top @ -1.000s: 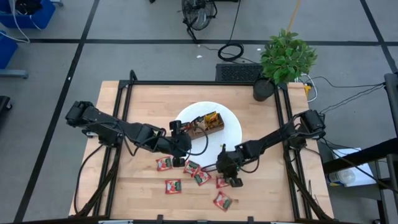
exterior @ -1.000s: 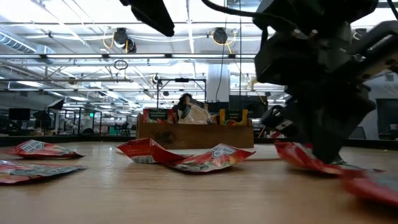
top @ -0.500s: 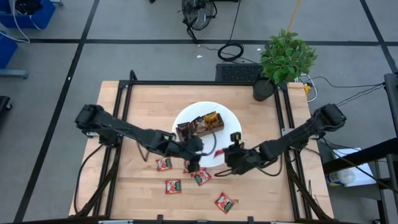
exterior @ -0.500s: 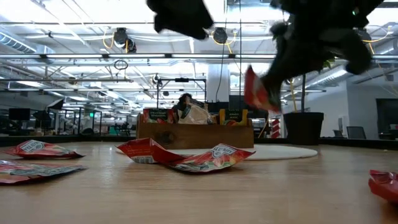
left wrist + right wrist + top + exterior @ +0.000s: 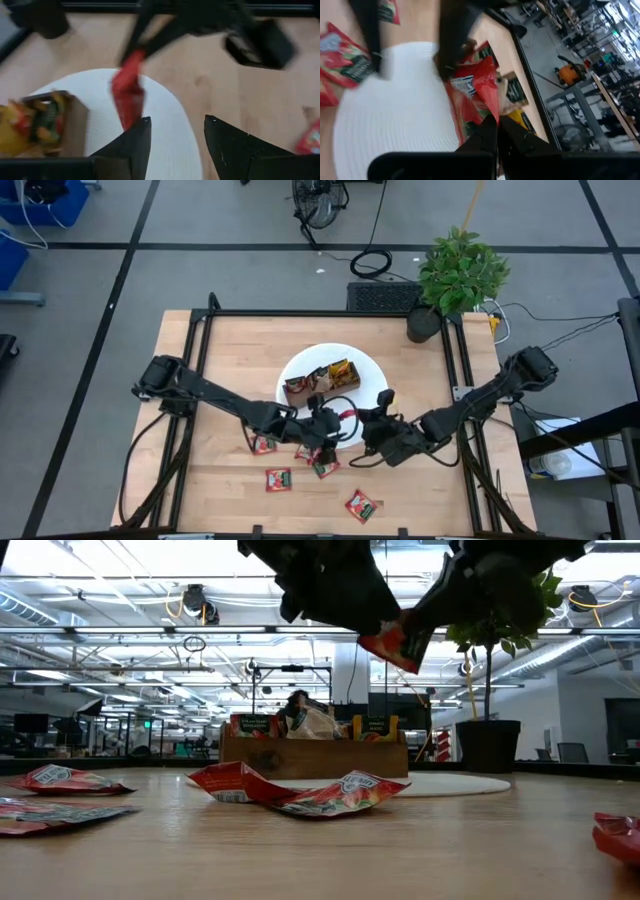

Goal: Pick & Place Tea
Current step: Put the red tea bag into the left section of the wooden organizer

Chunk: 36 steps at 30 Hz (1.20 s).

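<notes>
Bright, even overhead light; soft shadows; both wrist views motion-blurred, dark silhouettes in low view.

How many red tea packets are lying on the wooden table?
5 packets: three clustered together, one nearer the front edge, one farther right. The arms may hide more.

Robotics lab in a big open industrial hall. Low view showed high ceiling with trusses [image 5: 150, 635], ducts and round hanging cable reels, rows of workstations far back. High view: wooden table [image 5: 230, 345] in a black frame [image 5: 205, 340] on grey floor [image 5: 230, 270] marked with dark lines, two arms clamped at its sides, loose cables [image 5: 372, 262] on the floor, blue bins [image 5: 30, 205] far left, potted plant [image 5: 458, 272] at far right corner. Right wrist view caught an orange machine [image 5: 568, 73] and benches beyond the table.
</notes>
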{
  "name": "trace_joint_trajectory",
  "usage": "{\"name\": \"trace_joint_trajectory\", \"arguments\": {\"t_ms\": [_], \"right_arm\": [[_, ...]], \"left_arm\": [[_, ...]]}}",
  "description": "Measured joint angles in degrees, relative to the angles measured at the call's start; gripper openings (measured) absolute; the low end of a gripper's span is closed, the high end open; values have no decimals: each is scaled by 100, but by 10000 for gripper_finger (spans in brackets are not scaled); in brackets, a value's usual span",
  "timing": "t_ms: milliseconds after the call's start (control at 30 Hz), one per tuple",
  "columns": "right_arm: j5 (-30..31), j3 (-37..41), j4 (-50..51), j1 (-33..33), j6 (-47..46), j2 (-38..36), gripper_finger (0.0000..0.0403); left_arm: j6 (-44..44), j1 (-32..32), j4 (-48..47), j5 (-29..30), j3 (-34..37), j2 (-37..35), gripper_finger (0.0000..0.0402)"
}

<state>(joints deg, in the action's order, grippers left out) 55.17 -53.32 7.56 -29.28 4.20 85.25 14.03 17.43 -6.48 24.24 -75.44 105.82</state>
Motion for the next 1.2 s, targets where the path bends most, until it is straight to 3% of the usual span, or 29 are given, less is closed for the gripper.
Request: {"name": "trace_joint_trajectory", "arguments": {"t_ms": [267, 433, 633, 833, 1200], "right_arm": [[-281, 0, -220, -8, 96, 0, 0], [-305, 0, 7, -11, -88, 0, 0], [-383, 0, 98, -11, -327, 0, 0], [-746, 0, -189, -11, -267, 0, 0], [-747, 0, -321, -122, -139, 0, 0]], "left_arm": [[115, -92, 13, 159, 0, 0, 186], [193, 117, -508, 161, -2, -77, 186], [271, 407, -648, 900, -7, -71, 186], [268, 337, -527, 1210, -7, -74, 186], [181, -13, -540, 1034, -7, 10, 186]]}}
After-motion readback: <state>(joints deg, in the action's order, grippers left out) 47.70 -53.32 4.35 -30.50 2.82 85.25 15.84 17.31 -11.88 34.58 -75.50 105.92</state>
